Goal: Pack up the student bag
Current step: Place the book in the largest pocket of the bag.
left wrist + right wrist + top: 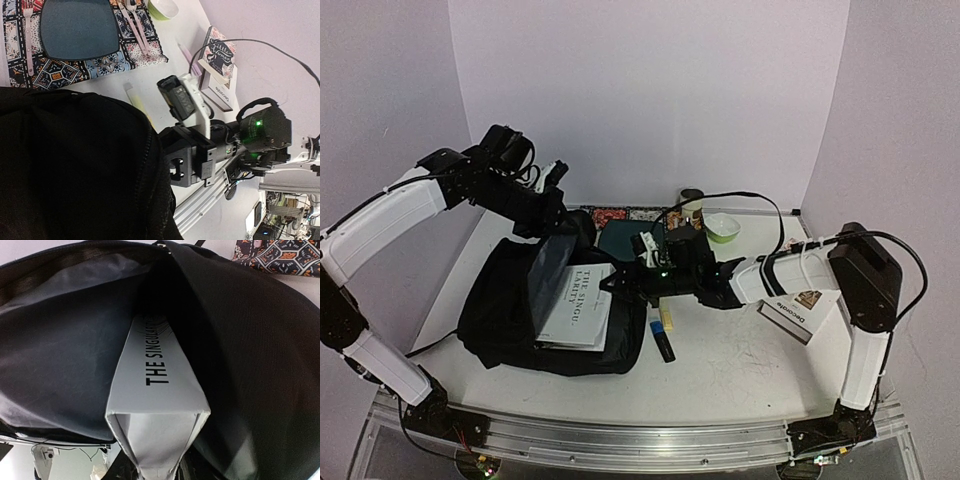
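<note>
The student bag [495,310] lies left of centre on the table, a big black backpack with its flap lifted open. My left gripper [558,222] is shut on the raised flap at the bag's far edge. In the left wrist view the black fabric [70,165] hides the fingers. A white book [578,305] titled "The Singularity" sits partly inside the opening. My right gripper [623,283] is shut on the book's far right corner. In the right wrist view the book [155,385] points spine-up into the bag's grey lining [55,350], with the gripper [157,472] at its bottom end.
A patterned placemat [65,70] with a teal plate [77,27] lies behind the bag. A green bowl [722,228] and a cup [692,208] stand beside it. A yellow highlighter [665,318] and a black and blue marker [662,345] lie right of the bag. Stacked books [800,310] lie at right.
</note>
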